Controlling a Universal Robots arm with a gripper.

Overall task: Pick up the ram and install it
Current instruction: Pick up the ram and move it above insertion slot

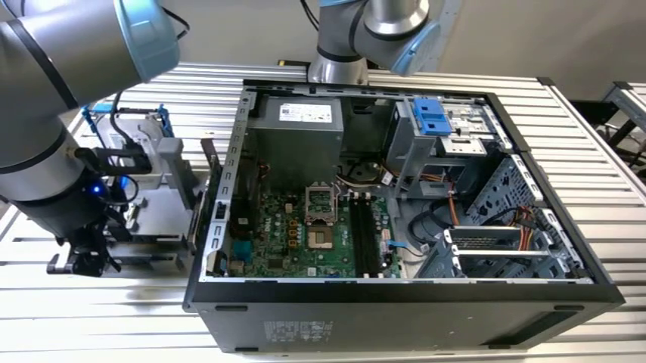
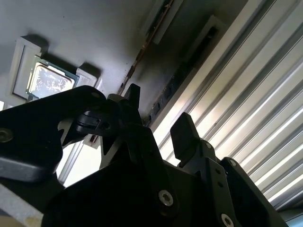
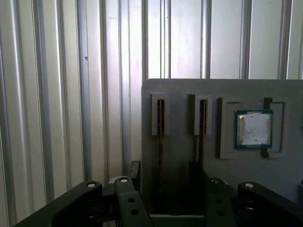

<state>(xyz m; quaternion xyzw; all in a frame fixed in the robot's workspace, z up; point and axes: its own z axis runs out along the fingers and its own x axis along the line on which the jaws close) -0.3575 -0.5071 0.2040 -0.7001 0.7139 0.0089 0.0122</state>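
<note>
Misalignment is the chief hazard from here. The gripper (image 3: 164, 167) is open and empty. Its fingers (image 3: 135, 169) are spread on either side of the ram (image 3: 160, 123), which stands on edge in a slot of the grey holder (image 3: 180, 90). I cannot tell whether either finger touches it. The neighbouring slot holds what looks like a second stick (image 3: 202, 123), just beside the other finger, so an off-centre close could knock it. Squeezing so thin a board may also tilt it in its slot or let it slip.

In the exterior view the gripper hangs low over the worktop (image 1: 121, 318), at about nine o'clock from the computer case (image 1: 404, 302). It is well apart from the black motherboard slots (image 1: 365, 234). A ram gripped crooked would likely meet those slots askew, or clip the case wall on the way.
</note>
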